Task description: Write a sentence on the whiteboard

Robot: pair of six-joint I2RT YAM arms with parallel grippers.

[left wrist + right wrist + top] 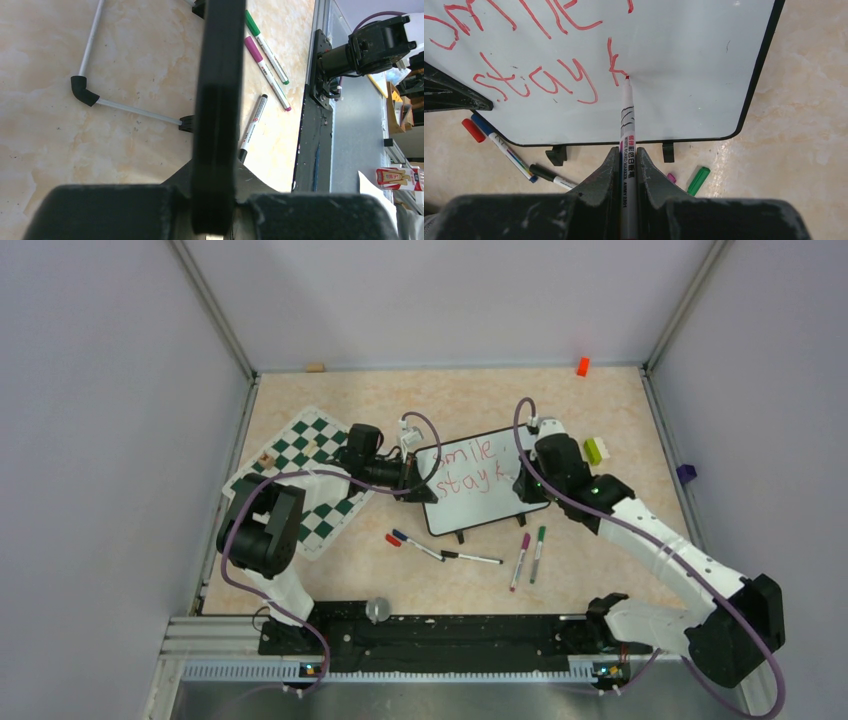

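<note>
The whiteboard (492, 504) stands tilted at the table's middle, with its white face also in the right wrist view (694, 55). The sentence (470, 468) in red reads "smile" over "stay k" (536, 80). My right gripper (527, 482) is shut on a red whiteboard marker (628, 145), held between the fingers (627, 155). The marker's tip touches the board at the end of the "k"'s lower right leg. My left gripper (418, 486) is shut on the board's left edge. In the left wrist view the black frame (220, 90) runs up from between the jaws (215, 190).
Loose markers lie in front of the board: blue with a red cap (405, 538), black (470, 558), purple (521, 560) and green (538, 553). A green-and-white chess mat (310, 475) lies at the left. A green block (597, 450) and an orange block (582, 366) sit at the right and back.
</note>
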